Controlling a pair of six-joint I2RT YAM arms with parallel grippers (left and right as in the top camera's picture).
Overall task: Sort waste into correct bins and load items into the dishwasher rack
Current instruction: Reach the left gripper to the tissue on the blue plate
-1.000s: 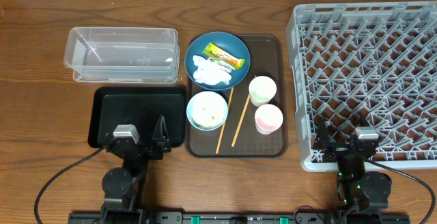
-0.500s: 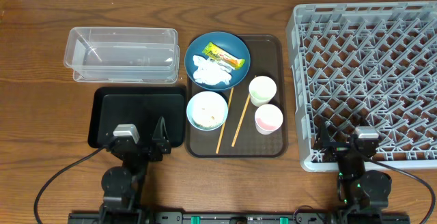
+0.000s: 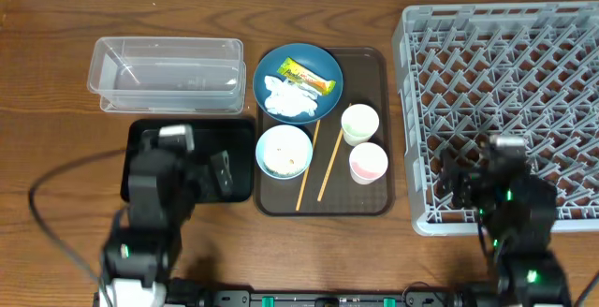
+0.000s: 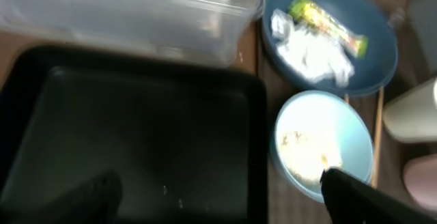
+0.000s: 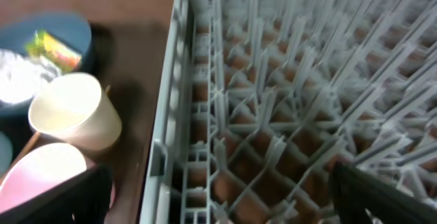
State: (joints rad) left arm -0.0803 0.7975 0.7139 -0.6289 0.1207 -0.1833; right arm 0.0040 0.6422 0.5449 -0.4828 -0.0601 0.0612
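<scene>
Bowl (image 3: 284, 151) sits just right of the left gripper (image 4: 218, 197), whose jaws hang wide and empty over the black tray (image 4: 136, 128). The clear tub (image 3: 167, 73) borders the tray's far edge. The right gripper (image 5: 218, 193), equally wide and empty, hovers over the dishwasher rack (image 3: 505, 64) at its near-left corner. The cream cup (image 5: 72, 111) and pink cup (image 5: 41, 173) stand just left of the rack's wall.

Black tray (image 4: 136, 135) floor lies open; upright pegs (image 5: 287, 80) crowd the rack (image 3: 496, 73).
</scene>
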